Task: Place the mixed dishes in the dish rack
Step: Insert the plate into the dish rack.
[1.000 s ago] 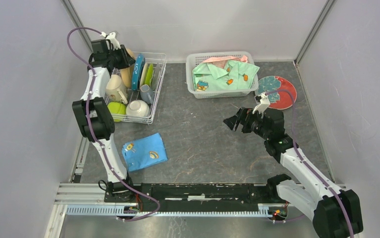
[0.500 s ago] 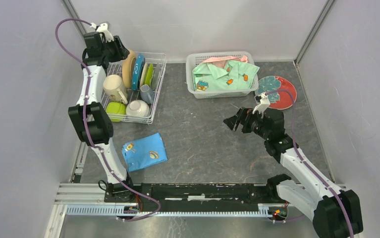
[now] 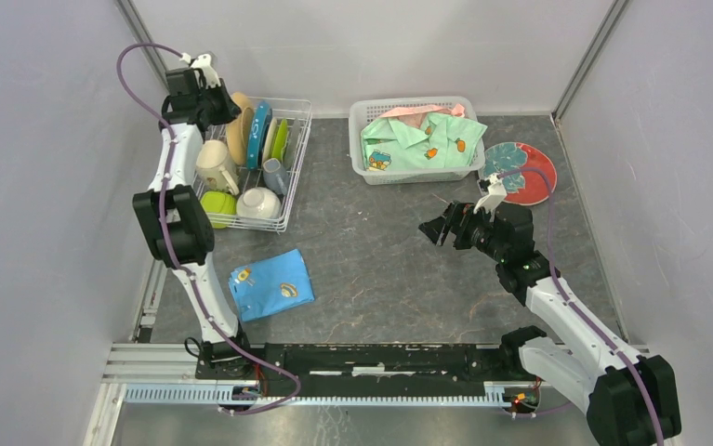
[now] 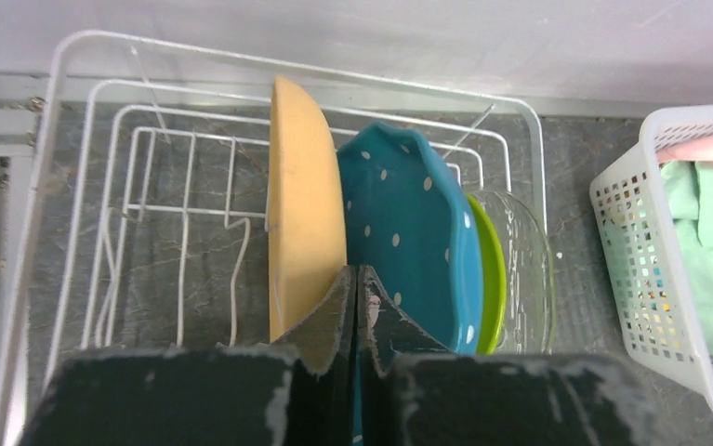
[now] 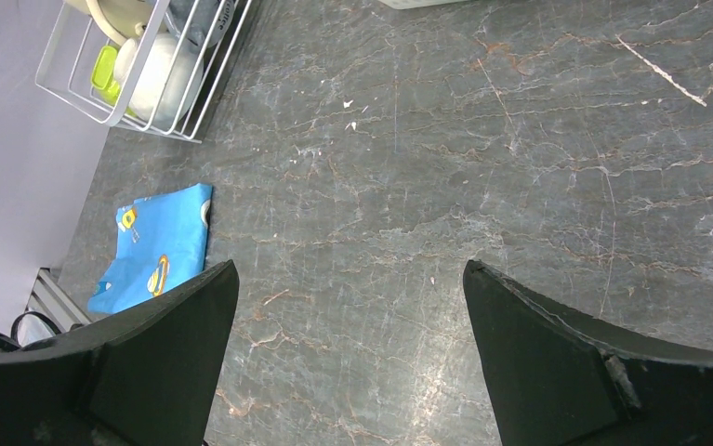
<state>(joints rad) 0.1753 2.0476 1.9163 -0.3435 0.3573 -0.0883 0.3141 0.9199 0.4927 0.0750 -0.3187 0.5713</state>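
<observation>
The white wire dish rack (image 3: 294, 158) stands at the back left. It holds a tan-orange plate (image 4: 304, 200), a blue dotted scalloped plate (image 4: 408, 232), a lime-green plate (image 4: 491, 279) and a clear glass dish (image 4: 524, 260), all on edge. It also holds a beige mug (image 3: 215, 165), a white bowl (image 3: 257, 203), a lime-green dish (image 3: 217, 204) and a small grey cup (image 3: 275, 174). My left gripper (image 4: 356, 279) is shut and empty, just above the gap between the tan and blue plates. A red plate with a green leaf pattern (image 3: 520, 172) lies on the table at the right. My right gripper (image 5: 348, 269) is open and empty over bare table.
A white latticed basket (image 3: 415, 139) with green clothing stands at the back middle. A folded blue cartoon-print cloth (image 3: 270, 283) lies in front of the rack. Grey walls close in on the left, back and right sides.
My left gripper drew up and back from the tan plate, then settled slightly lower. The tan plate now stands on edge in the rack. The right arm has not moved.
</observation>
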